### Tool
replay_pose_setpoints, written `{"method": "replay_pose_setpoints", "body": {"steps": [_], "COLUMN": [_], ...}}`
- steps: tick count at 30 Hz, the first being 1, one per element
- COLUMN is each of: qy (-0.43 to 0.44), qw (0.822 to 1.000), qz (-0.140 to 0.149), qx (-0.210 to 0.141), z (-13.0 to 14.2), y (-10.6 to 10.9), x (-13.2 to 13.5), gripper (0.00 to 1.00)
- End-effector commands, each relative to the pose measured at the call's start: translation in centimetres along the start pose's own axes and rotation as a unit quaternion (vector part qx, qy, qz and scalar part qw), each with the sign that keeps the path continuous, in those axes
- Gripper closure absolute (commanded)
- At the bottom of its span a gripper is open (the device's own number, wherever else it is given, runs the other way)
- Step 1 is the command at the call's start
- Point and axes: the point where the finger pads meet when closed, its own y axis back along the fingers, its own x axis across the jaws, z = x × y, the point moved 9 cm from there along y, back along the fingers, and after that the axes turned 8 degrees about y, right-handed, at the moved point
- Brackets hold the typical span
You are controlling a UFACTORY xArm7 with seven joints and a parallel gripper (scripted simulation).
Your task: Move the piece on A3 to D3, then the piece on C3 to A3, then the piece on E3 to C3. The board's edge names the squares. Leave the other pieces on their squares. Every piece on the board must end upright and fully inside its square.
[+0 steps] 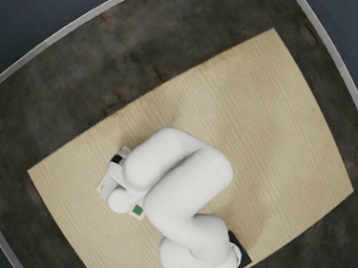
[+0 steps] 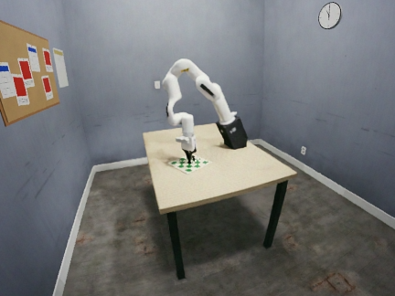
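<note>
Item: gripper (image 2: 189, 157), jaws closed on a dark chess piece (image 2: 189, 160) standing upright, long axis vertical, directly beneath them on the green-and-white board (image 2: 201, 163) at your bench's (image 2: 238, 175) far left. Its square was unreadable.

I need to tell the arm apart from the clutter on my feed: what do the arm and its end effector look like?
The arm is glossy white with rounded, tube-like links. It has dark strips on two links and a small yellowish mark near the top joint. It rises from a black box-shaped base. The end effector has a white body with dark fingers. No loose cables show.
</note>
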Motion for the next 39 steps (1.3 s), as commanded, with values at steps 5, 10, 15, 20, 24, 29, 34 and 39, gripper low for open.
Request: {"method": "replay_pose_setpoints", "body": {"steps": [5, 10, 15, 20, 24, 29, 34, 39], "qy": [0.000, 0.000, 0.000, 0.000, 0.000, 0.000, 0.000, 0.000], "qw": [1.000, 1.000, 1.000, 1.000, 1.000, 1.000, 1.000, 1.000], "qz": [0.000, 0.000, 0.000, 0.000, 0.000, 0.000, 0.000, 0.000], "qx": [0.001, 0.001, 0.001, 0.001, 0.001, 0.001, 0.001, 0.001], "z": [-0.1, -0.1, -0.1, -0.1, -0.1, -0.1, -0.1, -0.1], "y": [0.6, 1.6, 2.7, 3.3, 4.2, 5.1, 5.8, 6.5], "x": [0.0, 0.0, 0.0, 0.0, 0.0, 0.0, 0.0, 0.0], "gripper": [1.00, 1.00, 1.00, 1.00, 1.00, 1.00, 1.00, 1.00]}}
